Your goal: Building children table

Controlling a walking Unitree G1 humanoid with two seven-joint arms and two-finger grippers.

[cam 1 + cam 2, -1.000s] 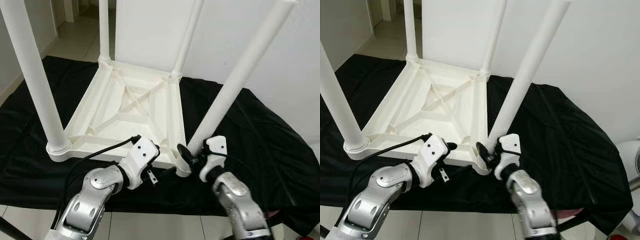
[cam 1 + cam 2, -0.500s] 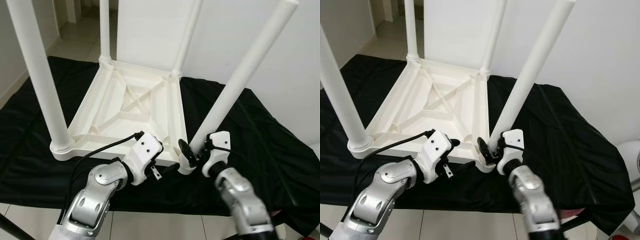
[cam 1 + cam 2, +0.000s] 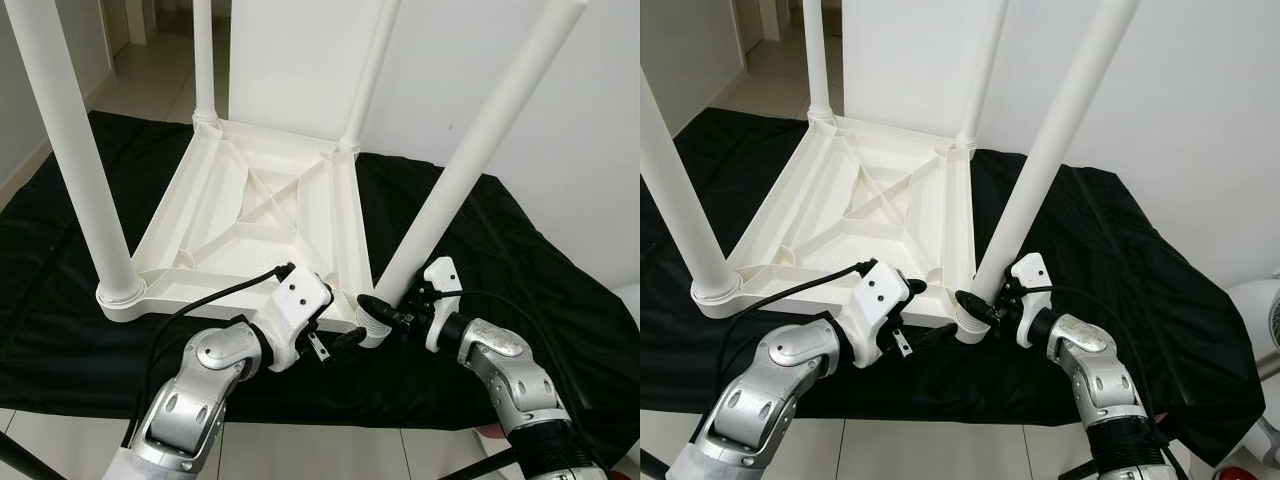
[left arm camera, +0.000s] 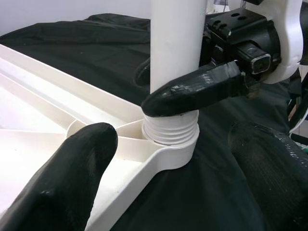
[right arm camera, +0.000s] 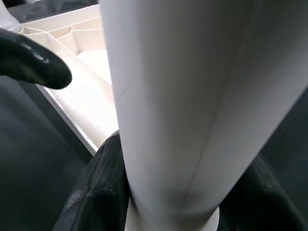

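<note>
left arm (image 3: 195, 390): silver metallic shell in rounded segments, glossy; dark seams at the joints; a round disc face on the elbow joint
left wrist housing (image 3: 297, 310): white angular block with small dark screw holes; a black cable (image 3: 205, 300) loops from its top back along the forearm; a small metal connector hangs beneath it
right arm (image 3: 515, 385): silver rounded segments like the other; black ribbed band low on the forearm
right wrist housing (image 3: 441, 285): white casing over a black mount; thin black cable beside it
fingers (image 4: 65, 180): long, black, rounded at the tips, matte and rubbery
</note>
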